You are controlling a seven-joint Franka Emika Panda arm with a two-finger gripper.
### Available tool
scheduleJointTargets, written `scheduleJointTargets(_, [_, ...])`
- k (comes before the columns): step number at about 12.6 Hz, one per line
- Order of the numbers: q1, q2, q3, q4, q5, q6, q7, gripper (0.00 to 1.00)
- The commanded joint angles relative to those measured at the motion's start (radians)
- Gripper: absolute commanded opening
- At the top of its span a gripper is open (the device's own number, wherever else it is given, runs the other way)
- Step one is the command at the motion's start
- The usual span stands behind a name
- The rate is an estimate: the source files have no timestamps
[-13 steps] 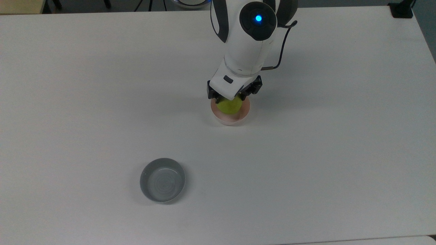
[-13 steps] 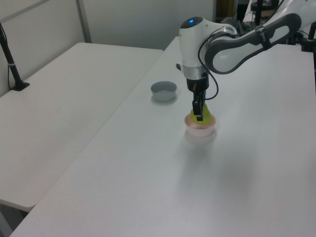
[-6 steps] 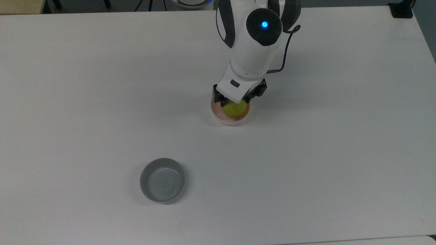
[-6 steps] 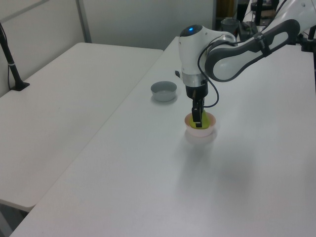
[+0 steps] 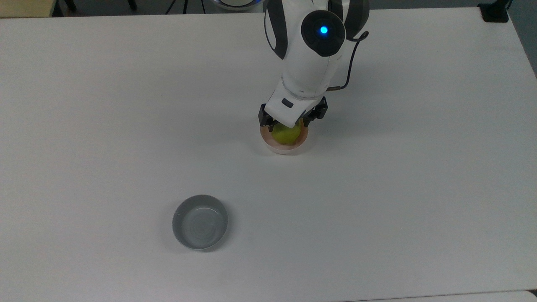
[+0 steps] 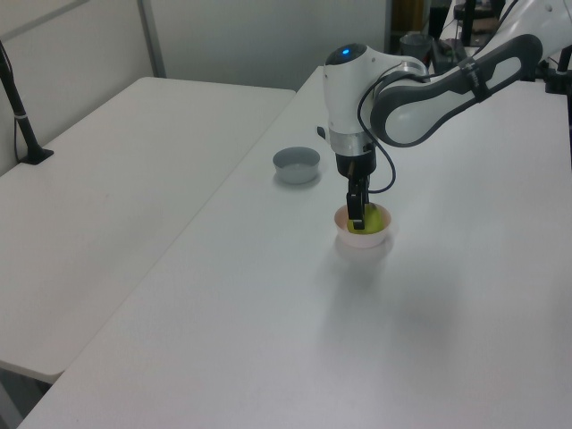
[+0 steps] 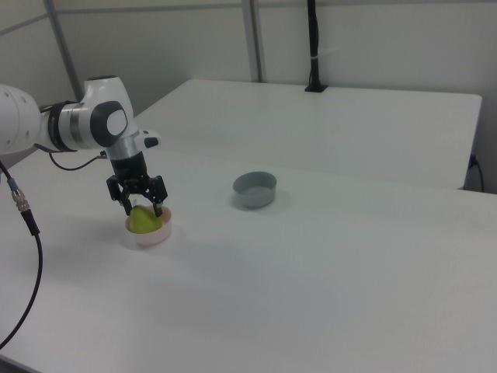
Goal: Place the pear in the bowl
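Note:
The yellow-green pear (image 5: 287, 134) lies inside the pale pink bowl (image 5: 289, 149) near the middle of the white table. In the right view the pear (image 7: 142, 221) sits low in the bowl (image 7: 147, 238), and my gripper (image 7: 143, 210) hangs just above it, open, one finger on either side of the fruit's top. The left view has the pear (image 6: 376, 219) resting in the bowl (image 6: 362, 239) beside the dark fingers of the gripper (image 6: 359, 219). From the top view the white hand covers much of the gripper (image 5: 287, 126) and the bowl's far rim.
A grey bowl (image 5: 200, 227) stands apart toward the top view's lower left, also visible as the grey bowl (image 6: 297, 165) and the grey bowl (image 7: 255, 189). A second white table (image 6: 107, 179) adjoins this one. A black cable (image 7: 23, 256) hangs at the right view's left.
The pear came down from above the rim into the pink bowl. The fingers have since spread apart from it, and the hand has shifted slightly.

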Motion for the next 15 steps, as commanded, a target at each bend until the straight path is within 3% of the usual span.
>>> scheduleJointTargets(1, [0.001,-0.018,-0.004,-0.015,-0.003,0.024,0.016,0.94])
scheduleJointTargets(7, [-0.02,-0.088,-0.014,-0.009,-0.003,-0.027,0.015,1.0])
scheduleJointTargets(15, [-0.21,-0.356,-0.019,0.042,0.017,-0.307,-0.034,1.0])
